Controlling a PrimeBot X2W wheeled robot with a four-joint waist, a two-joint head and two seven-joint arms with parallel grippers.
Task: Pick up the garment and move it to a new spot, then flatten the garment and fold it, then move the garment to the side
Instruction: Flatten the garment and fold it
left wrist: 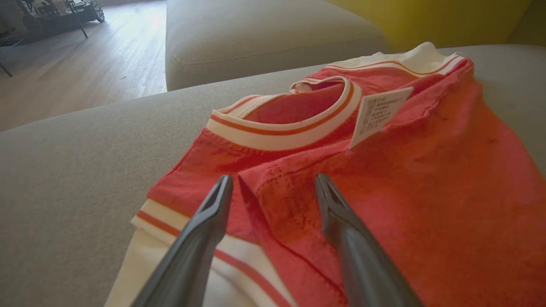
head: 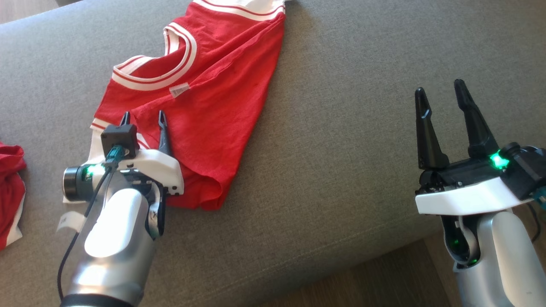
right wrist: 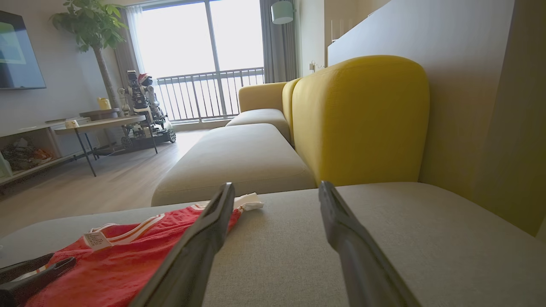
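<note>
A red garment (head: 213, 106) with white striped trim lies partly folded on the grey sofa cushion (head: 341, 128); its collar and a white label (head: 179, 90) face up. My left gripper (head: 143, 115) is open low over the garment's near left corner. In the left wrist view a raised red fold (left wrist: 273, 200) sits between its spread fingers (left wrist: 200, 230), beside a white-banded sleeve. My right gripper (head: 439, 86) stands open and holds nothing, well to the garment's right above bare cushion. In the right wrist view the garment (right wrist: 115, 264) lies to the lower left.
A second piece of red cloth (head: 10, 192) lies at the cushion's far left edge. Wooden floor (head: 384, 277) shows past the cushion's near edge at the bottom right. A yellow backrest (right wrist: 362, 119) and another grey cushion (right wrist: 239, 162) stand beyond the garment.
</note>
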